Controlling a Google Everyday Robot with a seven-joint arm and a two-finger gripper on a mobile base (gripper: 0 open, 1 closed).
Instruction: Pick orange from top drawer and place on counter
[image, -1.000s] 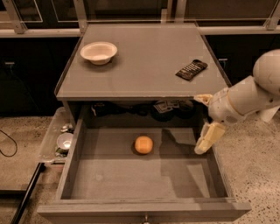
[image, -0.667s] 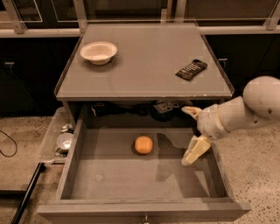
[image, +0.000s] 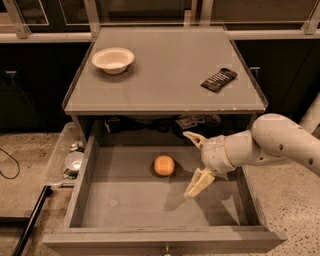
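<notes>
The orange (image: 164, 165) lies on the flat bottom of the pulled-out top drawer (image: 125, 200), near its middle toward the back. My gripper (image: 194, 161) is inside the drawer, just right of the orange and apart from it. Its two pale fingers are spread open, one up near the drawer's back, one lower down, and hold nothing. The white arm reaches in from the right. The counter (image: 165, 70) is the grey cabinet top above the drawer.
A white bowl (image: 113, 59) sits at the counter's back left. A dark flat packet (image: 218, 79) lies at its right. A clear plastic bin (image: 70, 160) of small items stands left of the drawer on the speckled floor.
My gripper has moved left and down into the drawer, closing in on the orange from the right. The orange has not moved.
</notes>
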